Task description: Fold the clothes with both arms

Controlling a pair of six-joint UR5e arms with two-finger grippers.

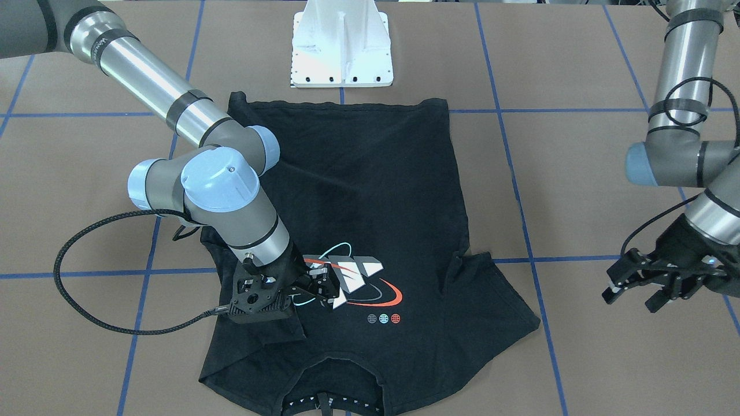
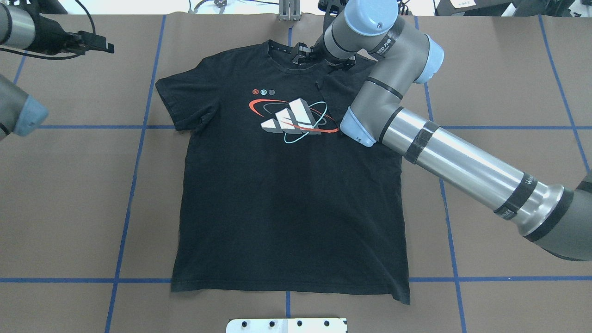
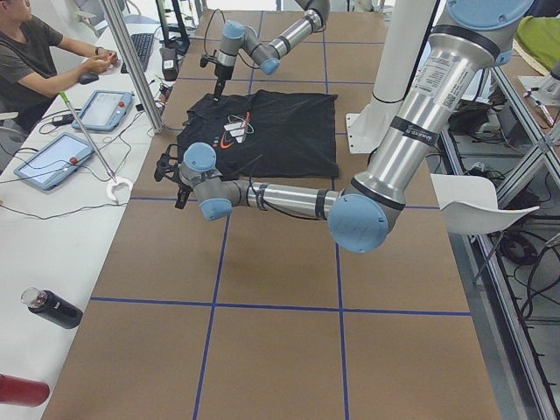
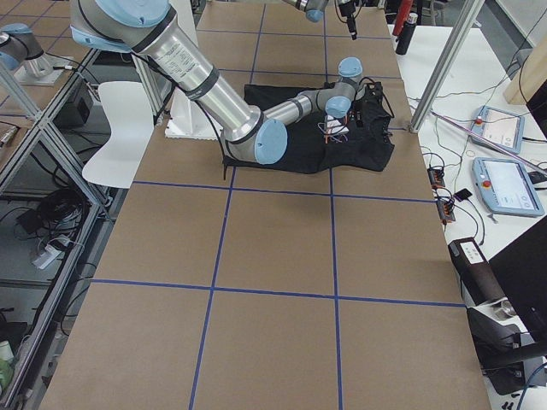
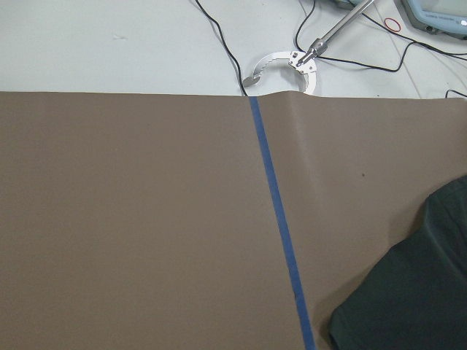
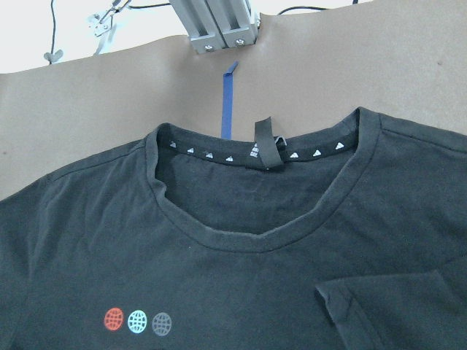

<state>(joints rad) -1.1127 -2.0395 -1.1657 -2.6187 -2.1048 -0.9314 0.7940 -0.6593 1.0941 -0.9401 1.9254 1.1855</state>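
Observation:
The black T-shirt [image 2: 286,194] lies flat on the table with its graphic [image 2: 293,118] facing up and its collar [image 6: 255,233] at the far edge. One sleeve [image 2: 337,88] is folded in over the chest; the other sleeve [image 2: 180,101] is spread out. My right gripper [image 1: 325,292] hovers low over the chest beside the graphic, open, with no cloth between its fingers. My left gripper [image 1: 633,296] hangs open above bare table, well off the shirt's spread sleeve. In the left wrist view only that sleeve's edge [image 5: 408,292] shows.
The white pedestal base [image 1: 342,52] stands just behind the shirt's hem. Blue tape lines [image 5: 281,233] cross the brown table cover. An aluminium post [image 6: 222,22] rises past the collar. A person [image 3: 35,61] sits at a side table with tablets and cables.

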